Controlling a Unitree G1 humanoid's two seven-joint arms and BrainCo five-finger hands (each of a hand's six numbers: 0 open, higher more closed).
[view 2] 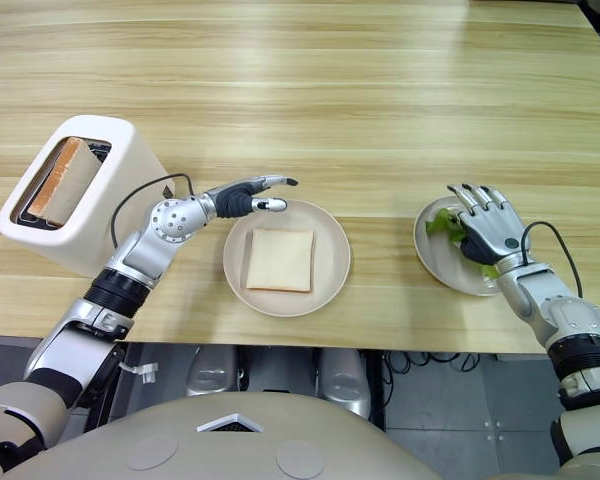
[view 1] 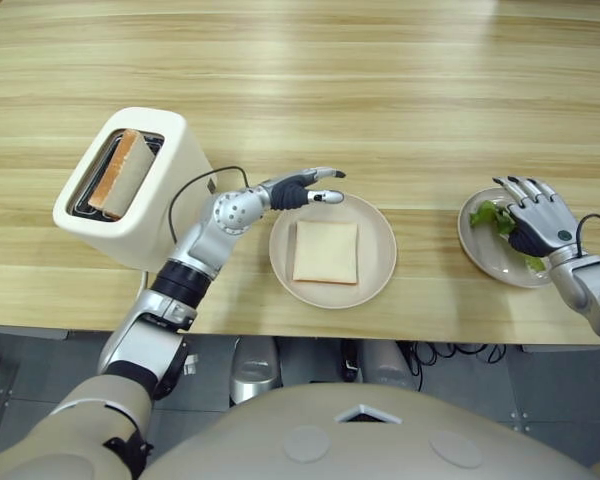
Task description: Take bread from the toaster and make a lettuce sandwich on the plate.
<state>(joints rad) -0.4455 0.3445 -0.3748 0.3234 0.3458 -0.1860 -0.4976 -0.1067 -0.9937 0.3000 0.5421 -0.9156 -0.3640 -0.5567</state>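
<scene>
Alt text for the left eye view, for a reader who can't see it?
A bread slice lies on the middle plate, with the open left hand at its far rim. The right hand is over lettuce on a side plate; a second slice stands in the toaster.

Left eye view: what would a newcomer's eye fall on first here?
A bread slice lies flat on the round plate at near centre, the left hand open by its rim. At left a toaster holds another slice; at right the right hand covers lettuce on a smaller plate.
</scene>
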